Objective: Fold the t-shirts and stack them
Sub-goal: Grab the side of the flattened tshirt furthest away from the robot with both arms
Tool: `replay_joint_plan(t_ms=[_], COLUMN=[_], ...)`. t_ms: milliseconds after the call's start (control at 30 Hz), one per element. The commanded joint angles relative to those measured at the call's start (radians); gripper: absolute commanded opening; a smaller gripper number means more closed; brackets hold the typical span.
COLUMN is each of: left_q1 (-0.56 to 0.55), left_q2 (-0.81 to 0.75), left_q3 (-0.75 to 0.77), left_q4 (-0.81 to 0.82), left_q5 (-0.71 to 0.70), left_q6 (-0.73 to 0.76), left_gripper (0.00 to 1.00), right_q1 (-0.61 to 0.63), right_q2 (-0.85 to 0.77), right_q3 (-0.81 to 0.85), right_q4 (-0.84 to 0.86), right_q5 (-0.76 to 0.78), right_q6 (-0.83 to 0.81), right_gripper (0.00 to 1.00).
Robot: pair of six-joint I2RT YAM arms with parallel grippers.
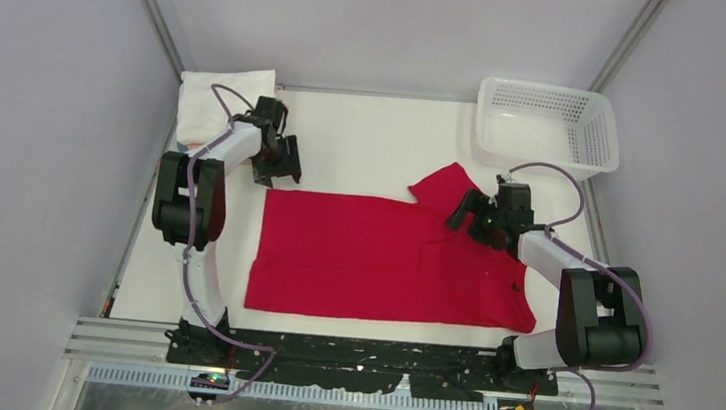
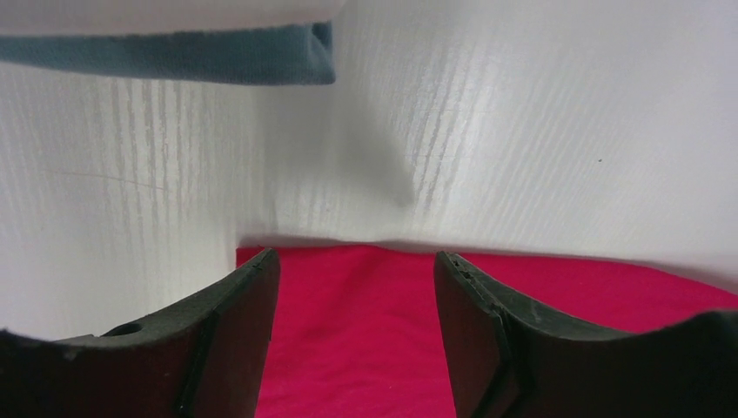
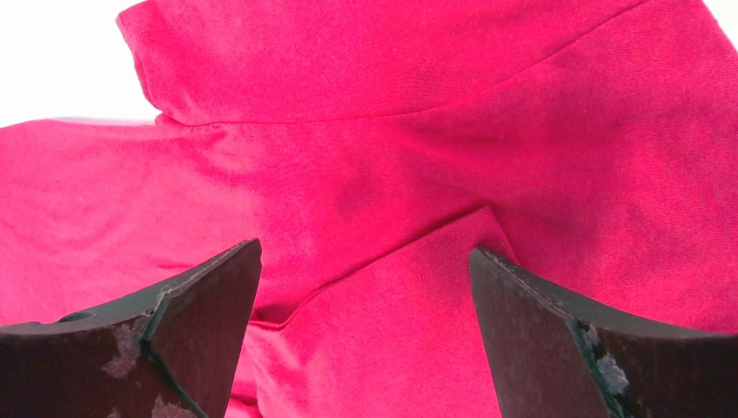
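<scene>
A plain bright red cloth t-shirt [image 1: 384,257] lies spread mid-frame on the white bench [image 1: 366,135]. Left jaws gape released at its upper-left corner; right jaws, also released, over its upper-right sleeve.

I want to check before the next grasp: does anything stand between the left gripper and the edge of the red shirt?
Nothing visible does. The left gripper hangs open over the far left corner of the red shirt, jaws empty. The folded stack lies farther back, apart from the shirt and out of the way.
</scene>
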Motion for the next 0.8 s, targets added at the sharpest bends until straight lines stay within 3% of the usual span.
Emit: replay_joint_plan(t_ms=[0, 267, 433, 767], left_q1=[-0.007, -0.080, -0.081, -0.081], left_q2=[-0.017, 0.127, 0.109, 0.065], left_q3=[0.023, 0.186, 0.175, 0.122], left_q4=[0.055, -0.066, -0.061, -0.023], left_q5=[0.060, -0.023, -0.091, -0.065], left_q6=[-0.011, 0.001, -0.039, -0.067], left_gripper=[0.66, 0.66, 0.65, 0.65], right_q1=[-0.017, -0.035, -0.058, -0.110], right_q2=[0.042, 0.061, 0.063, 0.030], right_q3=[0.006, 0.019, 0.022, 0.006], right_q4=[-0.064, -0.097, -0.112, -0.151], right_q5=[0.035, 0.082, 0.076, 0.121], right_q6=[-0.014, -0.025, -0.020, -0.010], right_gripper=[0.95, 0.95, 0.95, 0.95])
